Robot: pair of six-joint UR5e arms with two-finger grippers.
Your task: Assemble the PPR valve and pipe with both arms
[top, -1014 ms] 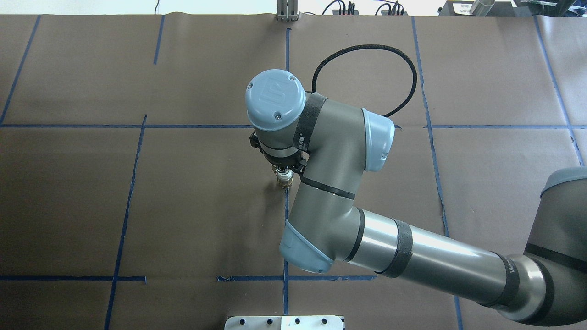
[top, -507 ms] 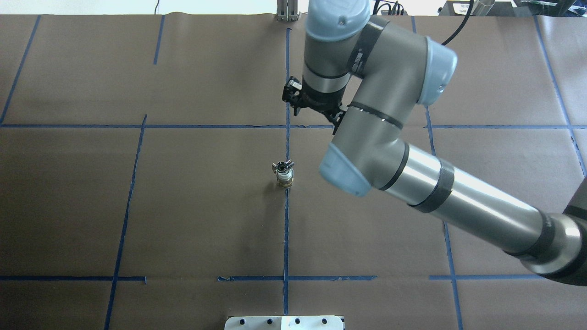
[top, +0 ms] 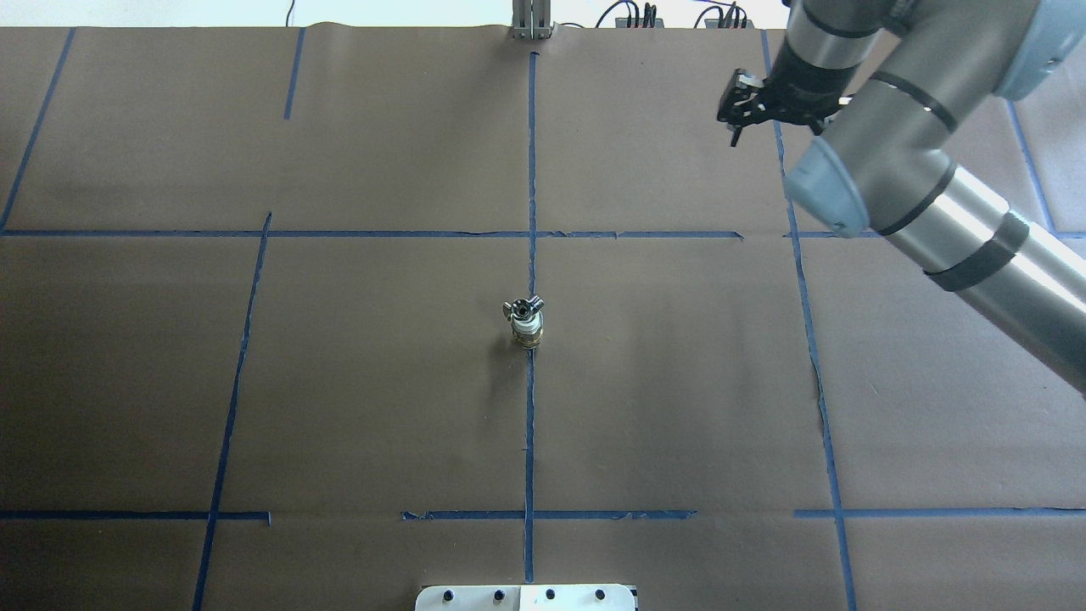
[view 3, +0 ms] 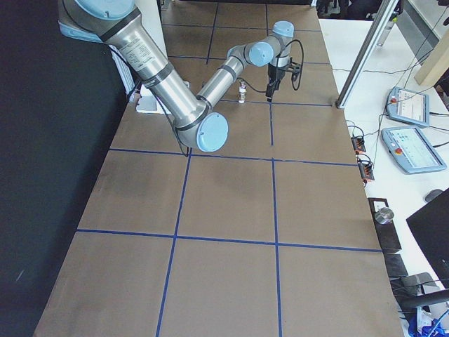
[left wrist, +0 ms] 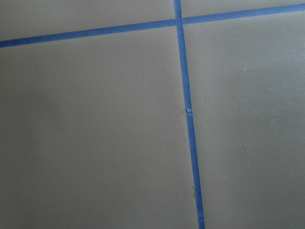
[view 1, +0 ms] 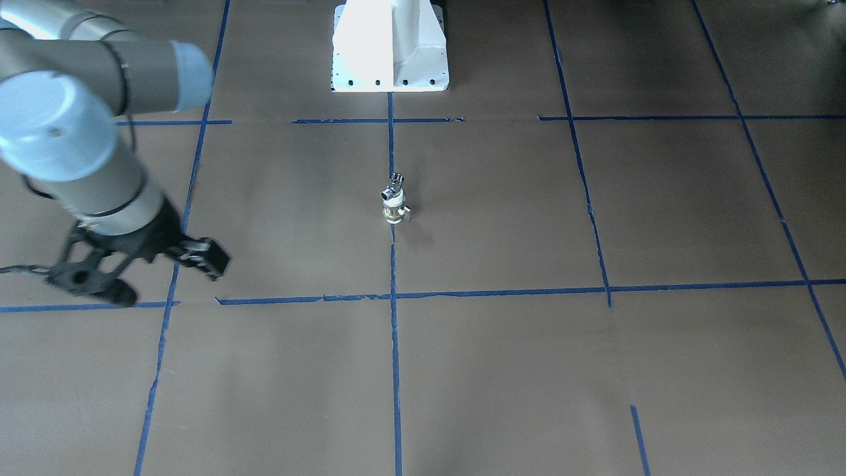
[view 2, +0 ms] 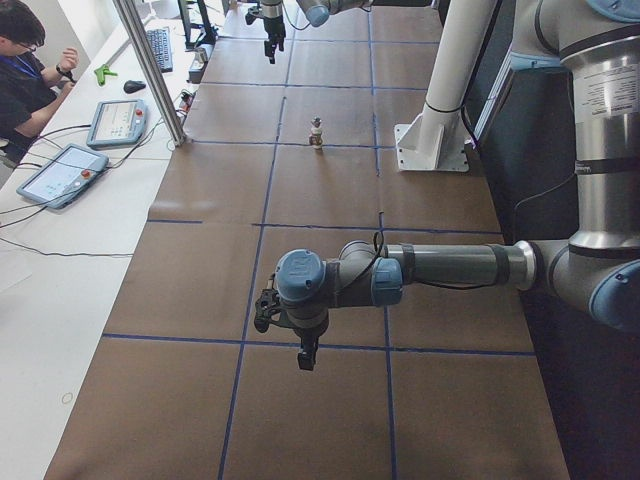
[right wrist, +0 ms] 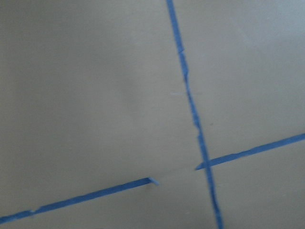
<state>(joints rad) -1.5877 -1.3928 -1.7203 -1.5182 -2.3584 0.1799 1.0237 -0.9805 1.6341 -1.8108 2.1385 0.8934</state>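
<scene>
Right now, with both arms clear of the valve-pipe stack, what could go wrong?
1. The PPR valve stands on end with the pipe on top and nothing gripping it. It is tall and narrow, so a bump could topple it.
2. The pictures are too small to show whether the joint is fully seated; the pipe might sit loose.
3. The right end effector hangs open off to the side; a low pass across the centre could clip the stack.

The brown-papered desk (top: 339,382) is crossed by blue tape lines (top: 530,170). At its centre, on one line, the PPR valve (top: 528,333) stands upright, the pipe (top: 523,307) atop it. A white base plate (view 1: 390,82) sits at the robot's edge.
</scene>
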